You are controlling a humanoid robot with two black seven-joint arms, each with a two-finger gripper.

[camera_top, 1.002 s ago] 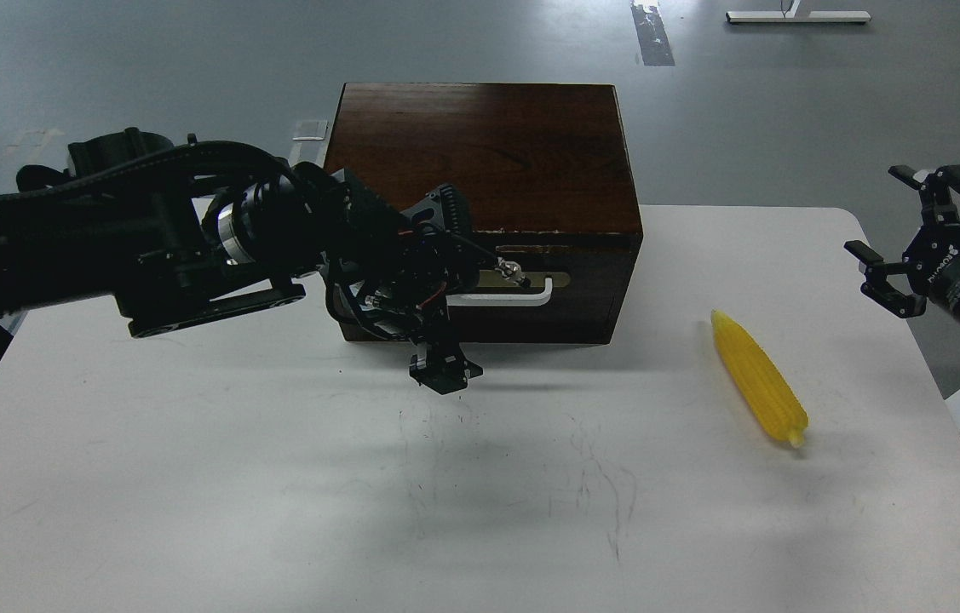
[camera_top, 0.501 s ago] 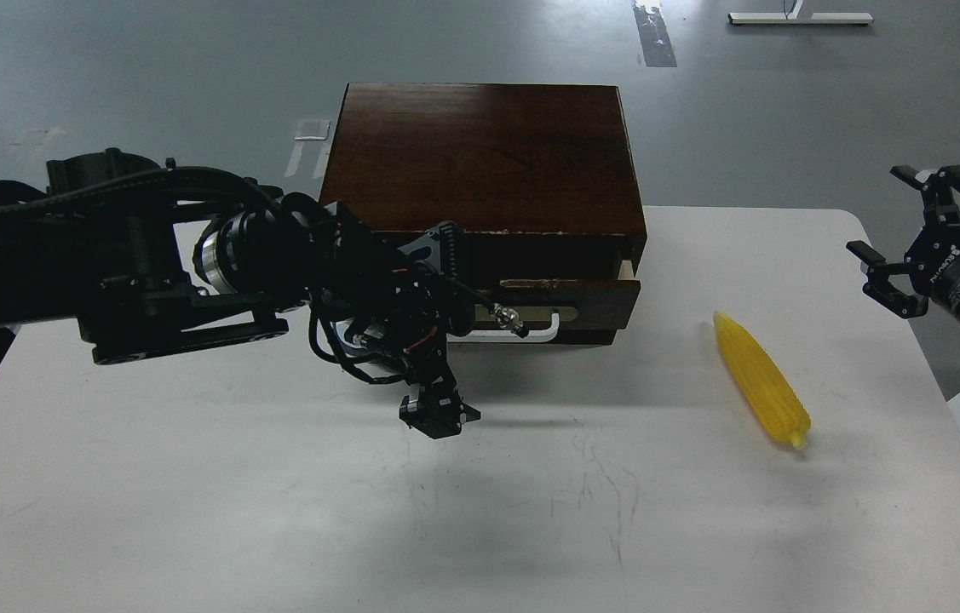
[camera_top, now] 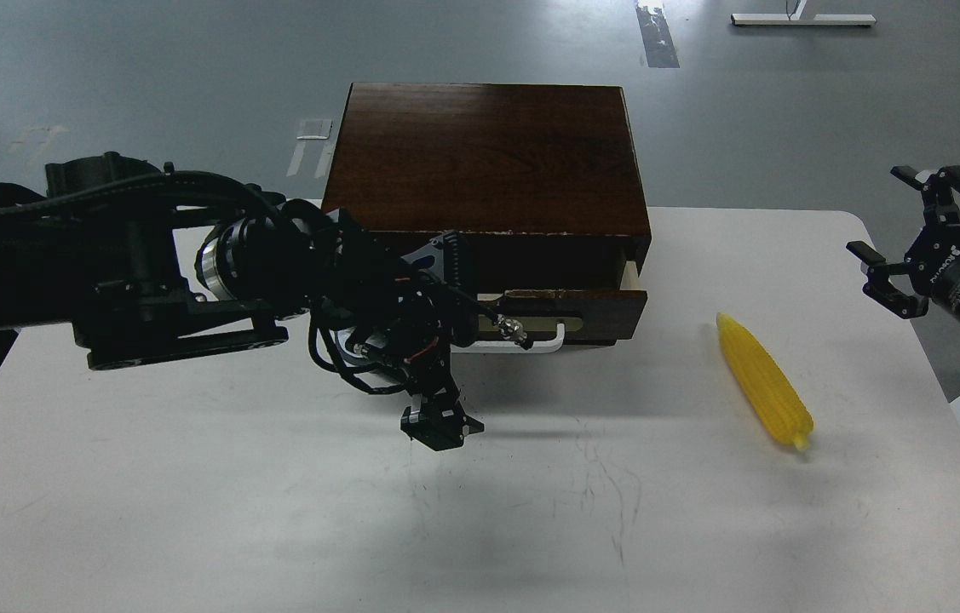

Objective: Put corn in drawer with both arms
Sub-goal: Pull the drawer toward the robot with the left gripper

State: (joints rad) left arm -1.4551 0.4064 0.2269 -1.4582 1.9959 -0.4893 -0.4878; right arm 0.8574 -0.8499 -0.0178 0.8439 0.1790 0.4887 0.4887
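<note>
The dark brown wooden box (camera_top: 488, 153) stands at the back middle of the white table (camera_top: 275, 511). Its drawer (camera_top: 590, 302) is pulled partly out, with a strip of cream inside showing at its right end. My left gripper (camera_top: 480, 336) is open, just in front of the left end of the white bar handle (camera_top: 543, 342). The yellow corn (camera_top: 762, 379) lies on the table right of the box, pointing away from me. My right gripper (camera_top: 914, 238) is open and empty, in the air to the right of the corn.
The left arm's bulky black links (camera_top: 130, 272) and cables cover the box's left front. The table's right edge (camera_top: 939, 392) runs close to the corn and my right arm. Grey floor lies behind the box.
The drawer has slid out towards me along with my left gripper. The corn and my right gripper have stayed still.
</note>
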